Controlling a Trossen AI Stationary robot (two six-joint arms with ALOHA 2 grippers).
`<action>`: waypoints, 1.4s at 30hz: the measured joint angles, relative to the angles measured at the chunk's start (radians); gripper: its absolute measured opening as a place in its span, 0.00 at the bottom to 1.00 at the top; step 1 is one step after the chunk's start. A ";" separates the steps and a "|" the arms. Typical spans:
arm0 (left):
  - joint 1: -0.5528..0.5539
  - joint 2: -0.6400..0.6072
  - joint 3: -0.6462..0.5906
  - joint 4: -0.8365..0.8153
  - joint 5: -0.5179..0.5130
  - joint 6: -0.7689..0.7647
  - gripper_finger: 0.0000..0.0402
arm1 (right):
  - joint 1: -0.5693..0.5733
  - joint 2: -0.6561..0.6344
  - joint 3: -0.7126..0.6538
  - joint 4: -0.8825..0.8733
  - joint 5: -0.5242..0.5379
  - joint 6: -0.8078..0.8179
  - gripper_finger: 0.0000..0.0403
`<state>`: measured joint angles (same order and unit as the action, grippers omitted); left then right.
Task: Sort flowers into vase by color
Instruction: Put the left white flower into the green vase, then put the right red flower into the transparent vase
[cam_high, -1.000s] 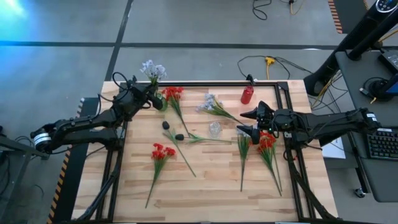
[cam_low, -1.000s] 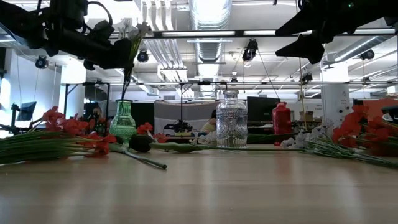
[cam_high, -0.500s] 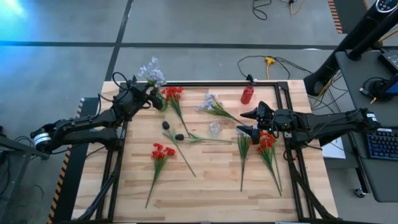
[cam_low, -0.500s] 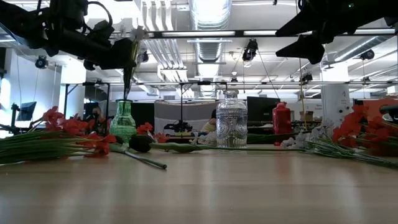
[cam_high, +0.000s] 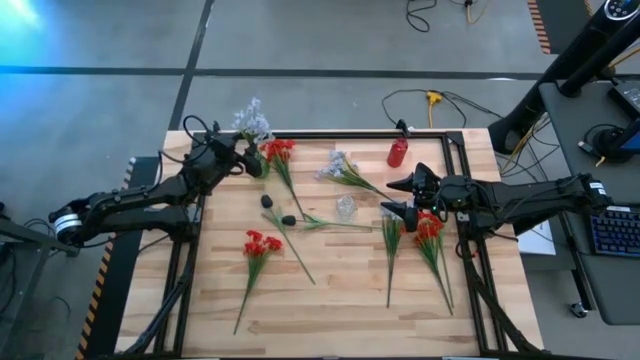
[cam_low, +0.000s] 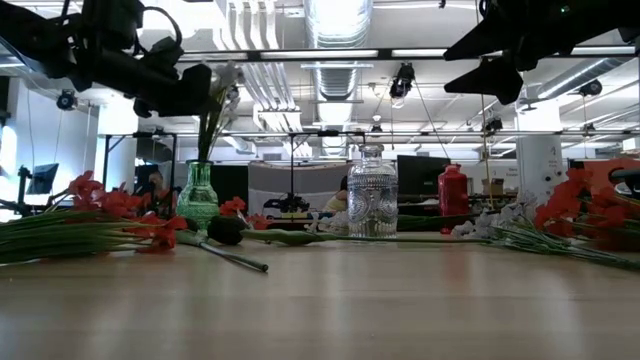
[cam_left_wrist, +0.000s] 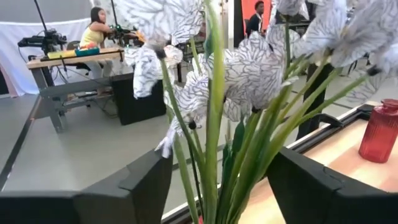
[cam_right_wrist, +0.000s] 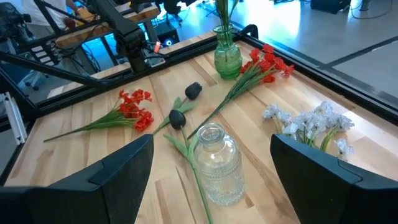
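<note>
A pale white-lavender flower (cam_high: 251, 121) stands with its stems in the green vase (cam_low: 197, 196) at the table's far left and leans in the vase's mouth. My left gripper (cam_left_wrist: 217, 177) is open above the vase. Its fingers stand on either side of the stems (cam_low: 212, 120), apart from them. My right gripper (cam_high: 402, 197) hangs open above the table's right half, beside the clear glass vase (cam_right_wrist: 214, 163). Red flowers (cam_high: 262, 245), a second pale flower (cam_high: 340, 168) and a dark-blossomed flower (cam_high: 278, 208) lie flat on the wood.
A red vase (cam_high: 397, 153) stands at the far right. More red flowers (cam_high: 430, 230) lie by the green vase (cam_high: 279, 150) and under my right arm. A black frame (cam_high: 350, 135) runs along the table's far edge. The near half of the table holds only stems.
My left gripper has opened and let go of the pale flower's stems above the green vase. The flower, held upright before, now leans toward the table's right with its stems spread, its lower end staying in the vase.
</note>
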<state>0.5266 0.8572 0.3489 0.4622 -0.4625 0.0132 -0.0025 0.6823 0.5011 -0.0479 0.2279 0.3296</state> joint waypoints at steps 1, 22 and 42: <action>0.000 -0.003 0.000 0.000 0.000 0.000 0.60 | 0.000 0.000 0.000 0.000 0.000 0.000 0.78; -0.015 -0.125 0.000 -0.198 0.083 -0.049 0.64 | 0.000 0.000 0.000 0.000 0.000 0.004 0.78; -0.028 -0.208 0.000 -0.377 0.132 -0.102 0.64 | 0.000 0.000 0.000 0.000 0.000 0.011 0.78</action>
<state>0.4984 0.6490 0.3489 0.0855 -0.3302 -0.0887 -0.0021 0.6823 0.5011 -0.0475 0.2279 0.3408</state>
